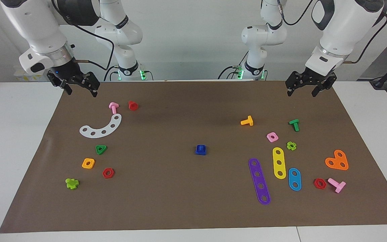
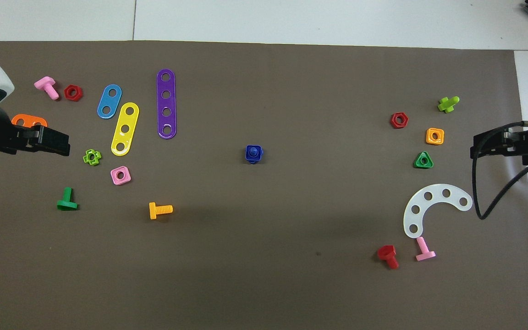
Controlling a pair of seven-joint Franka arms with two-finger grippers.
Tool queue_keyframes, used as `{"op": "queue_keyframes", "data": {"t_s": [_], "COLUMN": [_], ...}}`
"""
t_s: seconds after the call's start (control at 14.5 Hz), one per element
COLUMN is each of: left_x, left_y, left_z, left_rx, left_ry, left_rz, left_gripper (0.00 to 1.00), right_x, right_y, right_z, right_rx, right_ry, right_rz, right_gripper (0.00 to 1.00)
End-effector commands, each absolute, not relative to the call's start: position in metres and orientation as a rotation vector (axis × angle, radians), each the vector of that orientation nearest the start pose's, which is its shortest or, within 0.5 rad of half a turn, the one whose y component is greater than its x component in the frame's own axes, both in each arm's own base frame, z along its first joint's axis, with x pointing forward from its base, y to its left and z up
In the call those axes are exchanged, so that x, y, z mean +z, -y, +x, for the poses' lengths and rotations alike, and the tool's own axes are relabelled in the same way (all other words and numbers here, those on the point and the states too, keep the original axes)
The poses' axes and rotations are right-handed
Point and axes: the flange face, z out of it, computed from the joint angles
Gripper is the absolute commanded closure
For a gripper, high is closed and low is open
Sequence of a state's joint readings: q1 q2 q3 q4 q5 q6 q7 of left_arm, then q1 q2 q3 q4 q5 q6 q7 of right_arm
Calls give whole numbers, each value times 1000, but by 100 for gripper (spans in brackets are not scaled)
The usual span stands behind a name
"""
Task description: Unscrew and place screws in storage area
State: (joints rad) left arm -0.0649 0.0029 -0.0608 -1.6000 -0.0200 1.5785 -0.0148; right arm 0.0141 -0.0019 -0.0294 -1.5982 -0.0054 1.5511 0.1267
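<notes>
The dark-blue bolt (image 1: 200, 147) stands mid-mat with its stem up through a dark-blue square nut (image 1: 201, 152); it also shows in the overhead view (image 2: 254, 151). The storage area is the mat stretch at the right arm's end, holding a white arc strip (image 1: 101, 128), a green triangle nut (image 1: 101, 149) and an orange square nut (image 1: 88, 163). My right gripper (image 1: 82, 94) hangs open and empty over the mat's edge beside the arc strip. My left gripper (image 1: 300, 94) hangs open and empty over the mat's corner at the left arm's end. Both are far from the bolt.
At the left arm's end lie purple (image 1: 259, 181), yellow (image 1: 279, 162) and blue (image 1: 294, 179) straight strips, an orange heart plate (image 1: 337, 160), orange (image 1: 247, 121), green (image 1: 294, 124) and pink (image 1: 337, 184) bolts and small nuts. A pink bolt (image 1: 113, 107) and a red bolt (image 1: 132, 105) lie by the arc.
</notes>
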Motion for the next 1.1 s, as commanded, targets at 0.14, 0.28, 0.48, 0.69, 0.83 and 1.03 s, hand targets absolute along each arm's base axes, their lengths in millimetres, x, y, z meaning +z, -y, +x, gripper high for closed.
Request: {"op": "queue_keyframes", "data": {"t_s": [0.14,0.28,0.48,0.69,0.83,1.03], "left_x": [588,571,535,512,485,456], "left_y": [137,174,237,273,305,348], "left_z": [545,552,562,573,574,593], "left_rx": [44,43,30,-46,-25,-39], "left_ry": [-194,-179,-121,-64,-59,-17], "left_rz": [-3184,-3188,-3209,-3237,-3246,-3256], "left_gripper": [0,0,0,0,0,1], "right_x": [612,611,610,610,609,609], "right_y": [12,12,13,13,13,13], "right_z": [546,546,545,545,545,545], "right_rx": [70,72,77,77,80,77], "right_ry": [-195,-195,-195,-192,-192,-192], "right_rz": [-3130,-3130,-3130,-3128,-3128,-3128], "right_gripper": [0,0,0,0,0,0]}}
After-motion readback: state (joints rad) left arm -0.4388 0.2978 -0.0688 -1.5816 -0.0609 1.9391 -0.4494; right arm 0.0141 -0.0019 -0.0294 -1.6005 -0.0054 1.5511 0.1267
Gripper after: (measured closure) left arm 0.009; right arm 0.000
